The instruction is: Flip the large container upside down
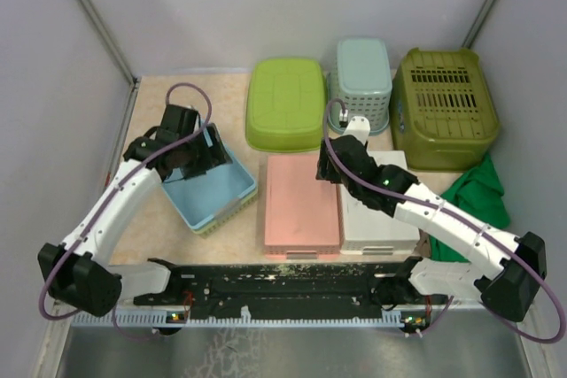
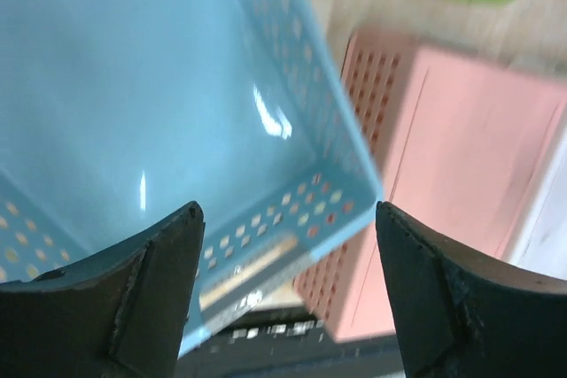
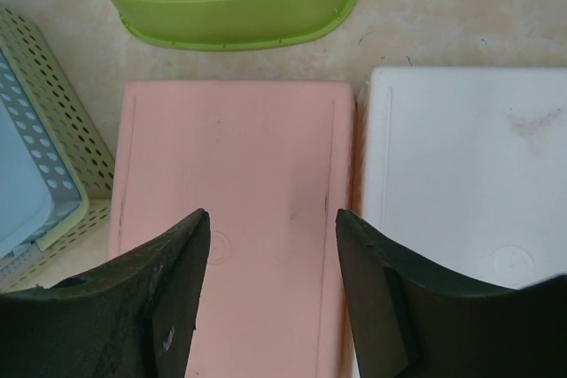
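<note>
A robot test cell, lab-like; plain grey panels [image 1: 266, 6] box in a table [image 1: 146, 227]. Left arm [image 1: 124, 194] and right arm [image 1: 452, 227] sit bolted at its near edge.

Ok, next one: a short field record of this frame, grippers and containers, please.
left gripper: open, above blue basket
right gripper: open, above pink container
blue basket: open side up, nested in yellow-green basket
pink container, white container: bottoms up, side by side
lime tub, teal basket, olive basket: bottoms up, far side
green cloth: right edge
</note>
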`<act>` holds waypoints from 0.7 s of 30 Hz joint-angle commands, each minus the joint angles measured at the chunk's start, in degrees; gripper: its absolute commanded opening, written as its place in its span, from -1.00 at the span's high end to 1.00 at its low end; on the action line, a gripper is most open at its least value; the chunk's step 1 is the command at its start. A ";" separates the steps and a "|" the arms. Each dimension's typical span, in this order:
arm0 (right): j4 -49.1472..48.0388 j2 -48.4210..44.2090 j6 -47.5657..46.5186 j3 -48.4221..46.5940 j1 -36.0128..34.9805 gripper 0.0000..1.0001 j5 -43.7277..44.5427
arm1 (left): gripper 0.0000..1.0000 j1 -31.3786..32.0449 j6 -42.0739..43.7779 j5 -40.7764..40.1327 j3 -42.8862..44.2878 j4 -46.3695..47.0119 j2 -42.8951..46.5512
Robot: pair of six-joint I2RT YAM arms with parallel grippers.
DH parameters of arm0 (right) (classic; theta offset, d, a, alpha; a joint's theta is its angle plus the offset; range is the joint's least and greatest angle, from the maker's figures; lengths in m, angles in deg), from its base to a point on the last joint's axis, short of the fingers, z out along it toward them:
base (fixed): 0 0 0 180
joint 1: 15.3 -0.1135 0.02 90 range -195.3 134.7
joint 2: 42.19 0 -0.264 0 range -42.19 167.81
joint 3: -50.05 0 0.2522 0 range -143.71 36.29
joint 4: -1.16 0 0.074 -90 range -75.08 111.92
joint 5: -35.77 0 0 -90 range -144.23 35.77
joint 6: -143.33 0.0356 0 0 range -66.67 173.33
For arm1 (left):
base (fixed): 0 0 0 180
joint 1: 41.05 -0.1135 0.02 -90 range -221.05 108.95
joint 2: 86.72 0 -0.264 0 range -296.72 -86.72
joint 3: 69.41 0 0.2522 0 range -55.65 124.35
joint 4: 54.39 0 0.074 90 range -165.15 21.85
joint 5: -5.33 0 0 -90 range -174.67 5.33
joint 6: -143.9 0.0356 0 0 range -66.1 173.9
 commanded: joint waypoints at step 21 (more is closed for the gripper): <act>-1.73 -3.55 0.94 0.85 0.40 -0.19 -2.04 | 0.30 1.96 -3.55 -18.71 7.70 11.14 -24.14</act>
